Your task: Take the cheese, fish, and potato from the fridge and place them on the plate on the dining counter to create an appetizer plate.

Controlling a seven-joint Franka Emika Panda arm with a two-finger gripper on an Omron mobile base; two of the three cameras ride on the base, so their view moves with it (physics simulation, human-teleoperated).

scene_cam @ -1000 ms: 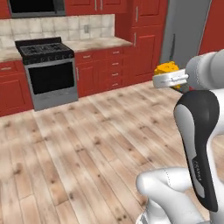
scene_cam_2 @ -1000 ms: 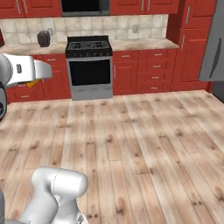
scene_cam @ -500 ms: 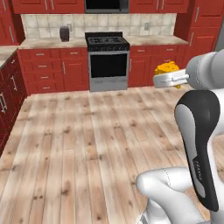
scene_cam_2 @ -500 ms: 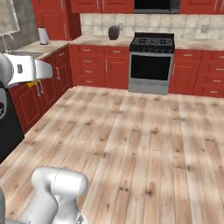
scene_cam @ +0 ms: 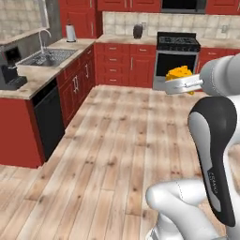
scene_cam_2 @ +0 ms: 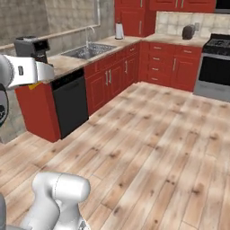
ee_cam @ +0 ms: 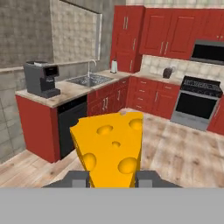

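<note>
Squeezed tight on the cheese between both fingers; wedge standing tall, straight ahead of the gripper.

A home kitchen. Red cabinets line the walls under marbled counters and a tiled backsplash. The stove sits among them; left of it stand a toaster and paper towel roll, then a sink with faucet, a dishwasher below, a coffee machine beyond. Wood plank floor.
</note>
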